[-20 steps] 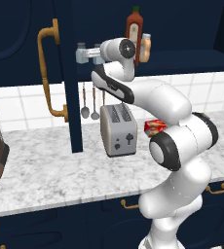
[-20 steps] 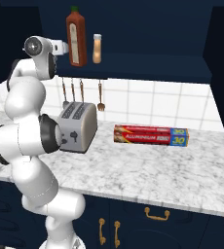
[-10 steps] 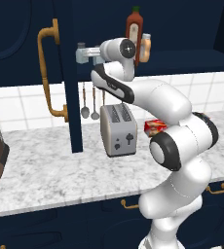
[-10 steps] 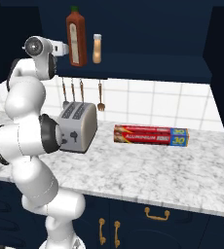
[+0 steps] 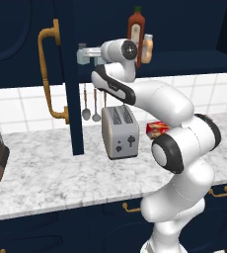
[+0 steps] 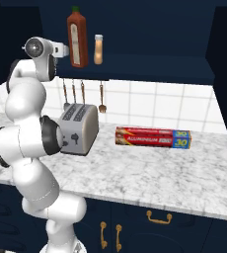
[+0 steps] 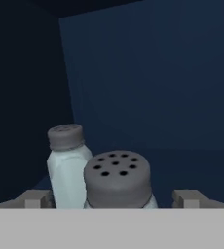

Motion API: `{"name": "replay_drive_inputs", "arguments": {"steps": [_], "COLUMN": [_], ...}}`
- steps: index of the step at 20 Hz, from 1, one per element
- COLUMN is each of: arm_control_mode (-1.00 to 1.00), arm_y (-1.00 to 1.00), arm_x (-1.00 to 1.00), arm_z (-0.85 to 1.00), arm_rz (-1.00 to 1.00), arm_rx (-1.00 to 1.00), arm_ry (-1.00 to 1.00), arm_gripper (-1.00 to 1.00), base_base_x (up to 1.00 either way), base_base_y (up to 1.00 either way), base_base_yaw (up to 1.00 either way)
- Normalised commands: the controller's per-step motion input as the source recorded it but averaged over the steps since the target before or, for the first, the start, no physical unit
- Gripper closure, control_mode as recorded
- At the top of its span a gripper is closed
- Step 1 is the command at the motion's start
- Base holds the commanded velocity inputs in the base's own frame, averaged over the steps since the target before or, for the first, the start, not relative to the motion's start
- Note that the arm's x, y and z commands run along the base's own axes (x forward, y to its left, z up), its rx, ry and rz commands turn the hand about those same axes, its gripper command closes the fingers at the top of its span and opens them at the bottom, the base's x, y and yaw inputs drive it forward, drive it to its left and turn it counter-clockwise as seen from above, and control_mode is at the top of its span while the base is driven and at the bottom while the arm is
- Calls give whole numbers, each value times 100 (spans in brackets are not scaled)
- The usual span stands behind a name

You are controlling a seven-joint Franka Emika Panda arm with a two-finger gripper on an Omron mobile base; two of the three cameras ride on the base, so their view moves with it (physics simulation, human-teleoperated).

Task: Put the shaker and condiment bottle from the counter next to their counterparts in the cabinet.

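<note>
Perforated round-capped shaker (image 7: 118, 182) (glass) between open gripper (image 7: 115, 198).

A polished marbled stone table (image 6: 150, 170) carries a brushed-metal toaster (image 6: 78, 129) and a glossy printed foil box (image 6: 153, 137); at 12 o'clock, a matt navy cabinet (image 6: 150, 29) holds clear glass shakers (image 7: 67, 168) with dull grey metal caps.

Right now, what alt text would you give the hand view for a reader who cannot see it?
Two small glass shakers with grey perforated caps stand close together inside the dark navy cabinet: the shaker nearest, between the open gripper fingertips, and its paler counterpart just behind to its left.
</note>
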Motion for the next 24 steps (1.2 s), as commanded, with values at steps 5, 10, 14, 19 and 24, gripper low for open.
{"name": "replay_drive_inputs", "arguments": {"steps": [5, 10, 14, 19, 24], "arm_control_mode": [-100, -100, -100, -100, -100], "arm_y": [11, 1, 3, 8, 7], "arm_x": [0, -5, -13, -26, -30], "arm_z": [0, 0, 0, 0, 0], "arm_rz": [1, 0, 0, 0, 0], "arm_rx": [0, 0, 0, 0, 0], "arm_ry": [0, 0, 0, 0, -1], "arm_gripper": [-100, -100, -100, -100, -100], "base_base_x": [0, 0, 0, 0, 0], "base_base_y": [0, 0, 0, 0, 0], "base_base_yaw": [0, 0, 0, 0, 0]}}
